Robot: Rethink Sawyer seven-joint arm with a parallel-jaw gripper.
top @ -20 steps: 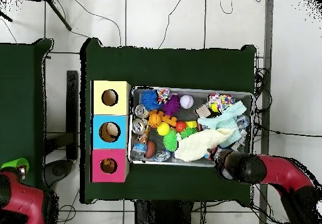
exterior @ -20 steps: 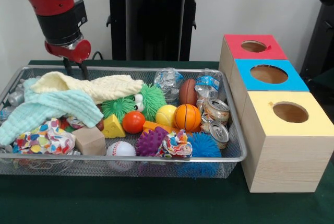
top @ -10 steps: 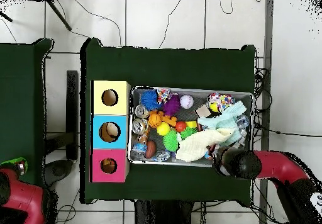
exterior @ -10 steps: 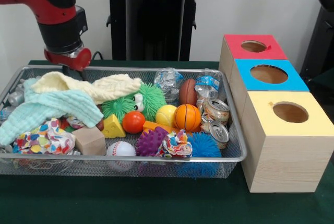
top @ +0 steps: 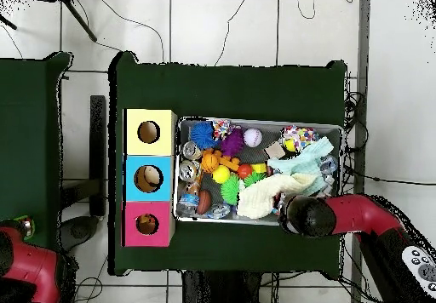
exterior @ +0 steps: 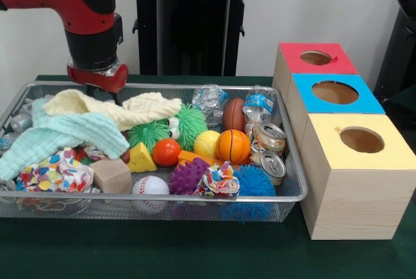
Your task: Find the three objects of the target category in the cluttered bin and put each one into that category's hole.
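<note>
The wire mesh bin (exterior: 195,198) lies left of the three boxes and is full of clutter; it also shows in the overhead view (top: 255,121). No plush animal toy shows; any are hidden. The red-topped box with its round hole (exterior: 316,57) is the farthest box, and it sits nearest the robot in the overhead view (top: 147,224). My gripper (exterior: 107,93) hangs at the bin's far rim, its tip down against the pale yellow cloth (exterior: 130,110). The cloth hides its tip. In the overhead view the gripper (top: 298,214) is at the cloth's edge (top: 260,199).
A mint green cloth (exterior: 58,137) lies under the yellow one. A green hairy ball with eyes (exterior: 172,126), a basketball (exterior: 233,146), a baseball (exterior: 151,185), spiky balls, cans and crushed bottles fill the bin. The blue-topped box (exterior: 335,92) and yellow-topped box (exterior: 361,140) stand nearer the camera.
The arm has moved right along the bin's far rim in the front view and lowered onto the yellow cloth. The cloth's right end has bunched slightly.
</note>
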